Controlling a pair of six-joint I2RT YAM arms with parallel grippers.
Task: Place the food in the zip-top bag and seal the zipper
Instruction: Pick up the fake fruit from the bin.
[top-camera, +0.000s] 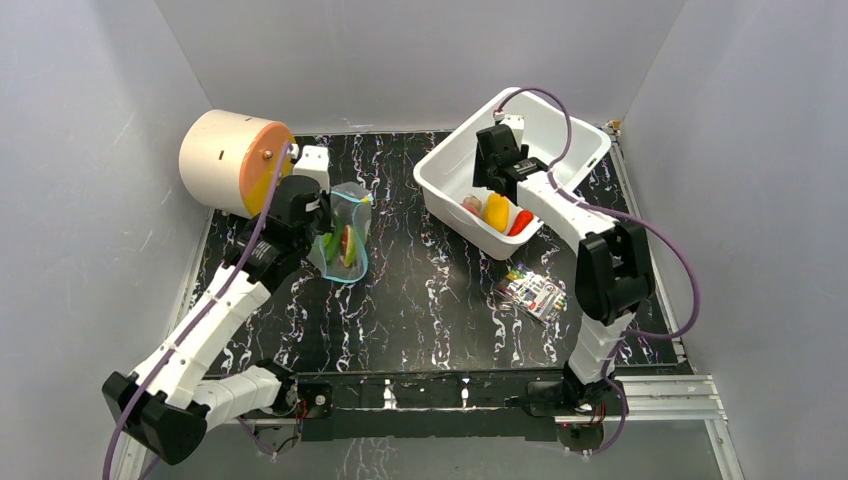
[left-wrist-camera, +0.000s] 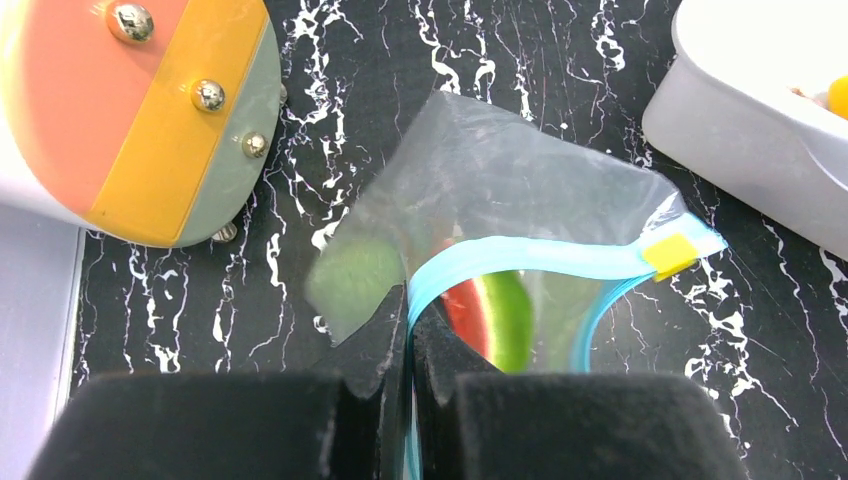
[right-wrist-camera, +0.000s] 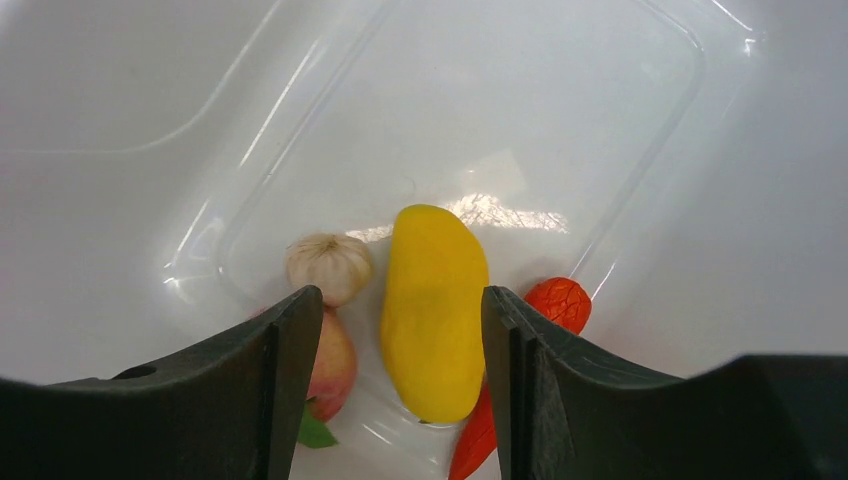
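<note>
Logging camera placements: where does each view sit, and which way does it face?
Top external: above, behind the bases, looking down on the table; left arm and right arm show.
Left wrist: faces the zip-top bag; left gripper pinches its mouth.
Right wrist: looks into the white bin; right gripper hovers above yellow food.
Shared: top and right wrist both show the bin.

Black, white-veined table; white bin.
Yellow mango, red pepper, pale garlic inside; blue-teal zipper, yellow tab on clear bag.
</note>
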